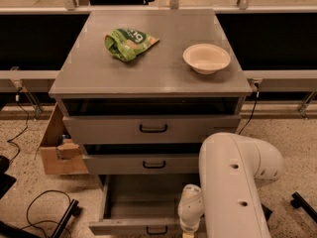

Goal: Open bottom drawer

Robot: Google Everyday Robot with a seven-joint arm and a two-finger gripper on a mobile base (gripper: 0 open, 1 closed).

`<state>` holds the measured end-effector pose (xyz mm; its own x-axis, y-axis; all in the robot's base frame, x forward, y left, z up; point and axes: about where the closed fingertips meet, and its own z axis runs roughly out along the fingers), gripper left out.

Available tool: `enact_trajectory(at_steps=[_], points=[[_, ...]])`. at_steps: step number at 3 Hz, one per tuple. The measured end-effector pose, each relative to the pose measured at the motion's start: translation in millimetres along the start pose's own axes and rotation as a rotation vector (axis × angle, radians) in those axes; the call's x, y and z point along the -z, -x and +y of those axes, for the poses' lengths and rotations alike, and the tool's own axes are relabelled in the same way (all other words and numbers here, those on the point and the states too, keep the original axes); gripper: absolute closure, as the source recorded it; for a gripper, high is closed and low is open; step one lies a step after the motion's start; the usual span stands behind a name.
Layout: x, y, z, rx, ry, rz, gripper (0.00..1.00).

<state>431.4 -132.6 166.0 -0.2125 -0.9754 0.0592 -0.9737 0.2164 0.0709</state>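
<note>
The grey cabinet has three drawers. The bottom drawer stands pulled out, its inside bare and dark. Its short front panel with a small black loop handle lies at the lower edge of the camera view. My white arm comes down at the lower right. My gripper is at the bottom edge, just right of the handle and over the drawer's front right corner, mostly in view. The middle drawer and top drawer are slightly ajar.
A green snack bag and a cream bowl sit on the cabinet top. An open cardboard box stands on the floor to the left. Black cables lie at the lower left. A black stand is at the lower right.
</note>
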Motion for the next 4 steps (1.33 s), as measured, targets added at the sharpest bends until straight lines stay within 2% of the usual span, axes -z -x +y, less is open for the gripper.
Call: enact_trajectory(at_steps=[1,3,4], points=[[-27,-6,56,-0.035,0.062,-0.063,0.39],[-17,-6,54,-0.035,0.062,-0.063,0.85],[-17,-6,54,-0.035,0.062,-0.063,1.0]])
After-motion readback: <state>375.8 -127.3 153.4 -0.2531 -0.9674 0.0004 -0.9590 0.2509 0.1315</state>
